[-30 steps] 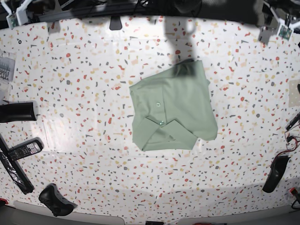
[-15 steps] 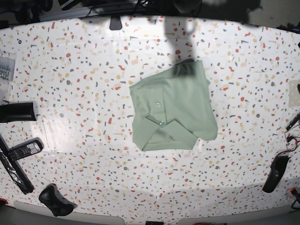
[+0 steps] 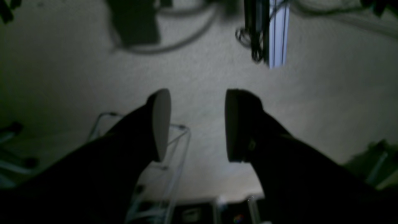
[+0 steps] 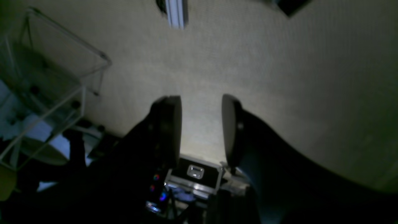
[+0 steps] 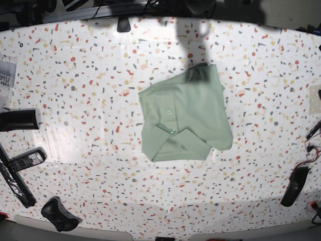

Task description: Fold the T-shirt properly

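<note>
The pale sage-green soft fabric T-shirt lies folded in a compact rectangle mid-table on the speckled terrazzo table, collar and buttons up, far from both arms. The left gripper is spread, holding nothing, over a beige carpet. The right gripper is likewise parted and empty.

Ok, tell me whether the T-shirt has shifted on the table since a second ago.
No. The T-shirt lies in the same spot and shape against the terrazzo table specks.
</note>
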